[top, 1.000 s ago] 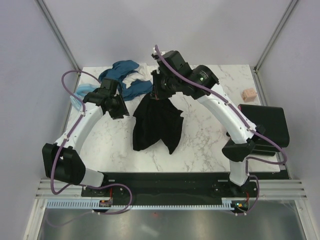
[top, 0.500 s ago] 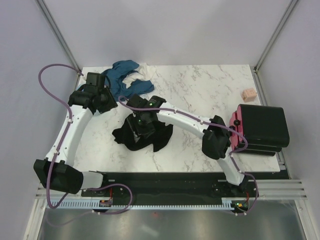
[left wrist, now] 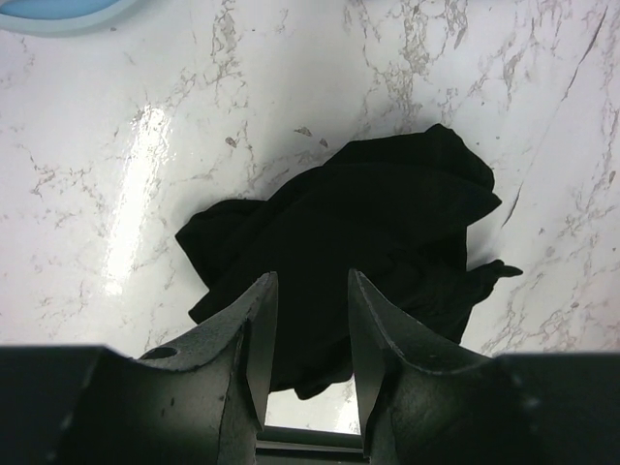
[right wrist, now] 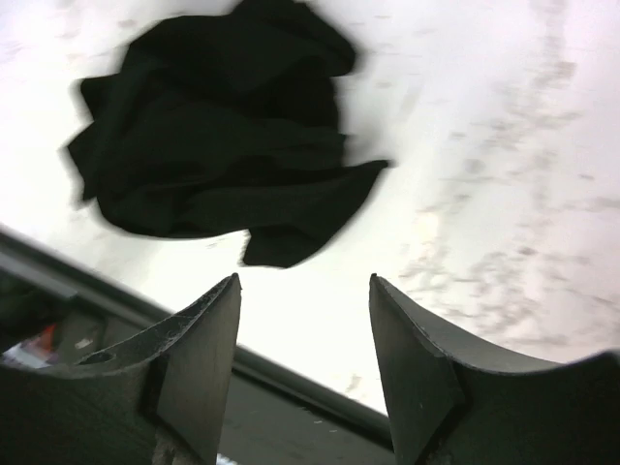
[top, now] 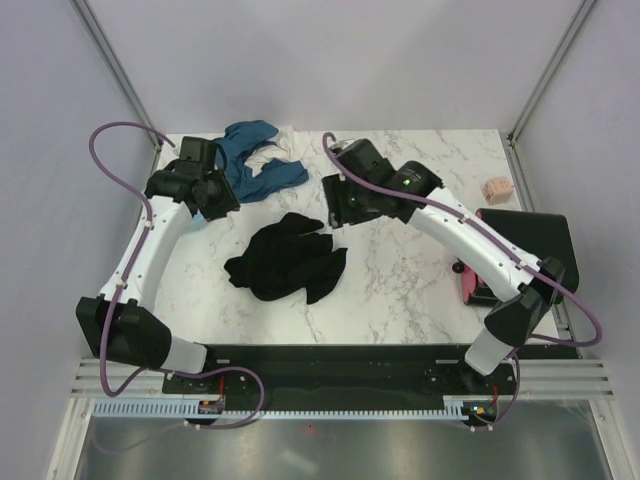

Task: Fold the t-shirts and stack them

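Right gripper (right wrist: 305, 320), seen from its own wrist: the two fingers (right wrist: 199, 358) stand wide apart with nothing between them, so the claw is released. It hangs above the bare marble table (right wrist: 504, 165), clear of all cloth. In the overhead view the same gripper (top: 337, 212) sits just behind and to the right of the black t-shirt (top: 285, 262).

Left gripper (left wrist: 308, 310), seen from its own wrist: the fingers (left wrist: 254, 329) stand partly apart and grasp nothing; the gap between them shows only cloth and table far below. Overhead, this gripper (top: 215, 195) is raised over the back left part of the table (top: 400, 290).

Black t-shirt (left wrist: 358, 242): one crumpled, unfolded heap lying on the marble near the table's middle, between the two grippers and touching neither. The right wrist view shows it (right wrist: 213, 126) as a rumpled mass close to the near edge.

Teal-blue t-shirts (top: 255, 165): a loose pile at the back left, with white cloth (top: 285, 145) mixed in. A light blue edge (left wrist: 58, 10) shows at the top of the left wrist view.

Black box-shaped appliance: at the table's right edge, with a pink part (top: 468, 287) at its near left corner.

Pinkish-beige block (top: 497, 188): just behind that appliance.
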Robot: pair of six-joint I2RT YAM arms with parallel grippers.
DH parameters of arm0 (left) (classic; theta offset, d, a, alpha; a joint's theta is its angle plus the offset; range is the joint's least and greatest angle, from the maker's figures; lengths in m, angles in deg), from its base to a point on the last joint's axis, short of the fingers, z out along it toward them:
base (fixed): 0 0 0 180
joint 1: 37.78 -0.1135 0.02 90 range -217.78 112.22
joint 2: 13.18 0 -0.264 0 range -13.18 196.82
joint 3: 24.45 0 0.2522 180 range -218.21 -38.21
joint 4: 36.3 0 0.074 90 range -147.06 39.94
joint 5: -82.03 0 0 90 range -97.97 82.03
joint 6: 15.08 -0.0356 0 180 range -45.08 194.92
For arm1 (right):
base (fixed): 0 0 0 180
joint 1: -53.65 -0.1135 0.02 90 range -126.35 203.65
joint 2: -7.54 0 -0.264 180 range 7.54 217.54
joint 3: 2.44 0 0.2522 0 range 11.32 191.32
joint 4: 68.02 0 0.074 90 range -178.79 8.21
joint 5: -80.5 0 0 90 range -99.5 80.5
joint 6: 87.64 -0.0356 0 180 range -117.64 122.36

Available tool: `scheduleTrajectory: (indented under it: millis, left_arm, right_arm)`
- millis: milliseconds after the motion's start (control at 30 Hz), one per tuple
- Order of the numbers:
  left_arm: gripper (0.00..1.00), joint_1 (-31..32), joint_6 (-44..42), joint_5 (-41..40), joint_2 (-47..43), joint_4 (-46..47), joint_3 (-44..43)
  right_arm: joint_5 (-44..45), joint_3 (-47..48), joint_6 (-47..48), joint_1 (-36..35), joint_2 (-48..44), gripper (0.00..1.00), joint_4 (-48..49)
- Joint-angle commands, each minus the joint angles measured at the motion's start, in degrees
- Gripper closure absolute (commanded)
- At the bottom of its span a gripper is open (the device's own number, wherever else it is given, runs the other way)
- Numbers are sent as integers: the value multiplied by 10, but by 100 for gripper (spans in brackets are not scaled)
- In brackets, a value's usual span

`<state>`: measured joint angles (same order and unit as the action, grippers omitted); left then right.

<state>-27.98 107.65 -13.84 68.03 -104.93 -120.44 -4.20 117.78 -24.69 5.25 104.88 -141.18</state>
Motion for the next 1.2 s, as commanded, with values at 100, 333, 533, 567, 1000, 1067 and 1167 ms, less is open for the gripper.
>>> scheduleTrajectory:
  millis: [100, 333, 533, 567, 1000, 1067, 1167]
  left_arm:
    - [58, -2, 7, 0, 7, 10, 0]
    - [59, -2, 7, 1, 4, 8, 22]
    - [59, -1, 11, 4, 11, 6, 30]
    - [59, -1, 12, 4, 11, 6, 30]
    - [61, -1, 18, 10, 26, 8, 32]
    - [61, -1, 18, 10, 27, 8, 33]
    - [61, -1, 15, 9, 26, 8, 37]
  right_arm:
    - [20, -146, 129, 92, 8, 37, 79]
    - [-88, -193, 147, 133, 59, 36, 190]
    - [-165, -203, 150, 133, 77, 35, 242]
    - [-179, -201, 150, 133, 86, 35, 244]
    - [-276, -208, 145, 120, 125, 35, 287]
    - [-279, -207, 145, 118, 135, 35, 298]
    - [-289, -194, 145, 115, 160, 35, 300]
